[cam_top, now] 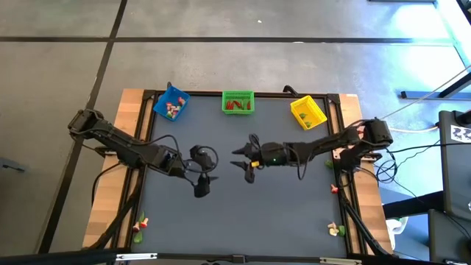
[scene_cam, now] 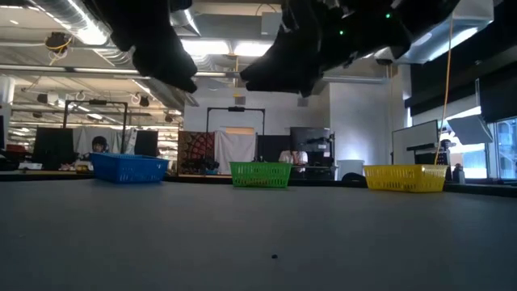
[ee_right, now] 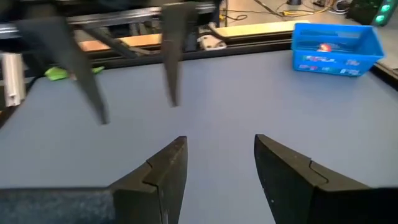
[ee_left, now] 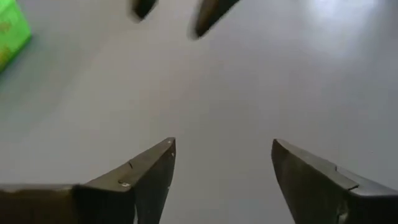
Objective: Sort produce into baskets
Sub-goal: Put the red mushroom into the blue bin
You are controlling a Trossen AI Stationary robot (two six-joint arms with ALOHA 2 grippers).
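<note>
Both tools empty with jaws apart mid-desk, left tool (cam_top: 202,173) and right tool (cam_top: 246,158); leftover produce (cam_top: 140,224) sits lower left, nearer the left arm

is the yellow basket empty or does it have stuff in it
It has stuff in it, as far as the high view shows: the yellow basket holds a few small green pieces, and the blue basket and green basket hold small pieces.

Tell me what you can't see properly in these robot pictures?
- Pieces in the blue basket: too small in the high view to name.
- Inside the yellow basket: hidden by its wall in the low view.
- Green basket: cut off by the left wrist view's edge.
- Produce at the table's corner: too tiny to identify.
</note>
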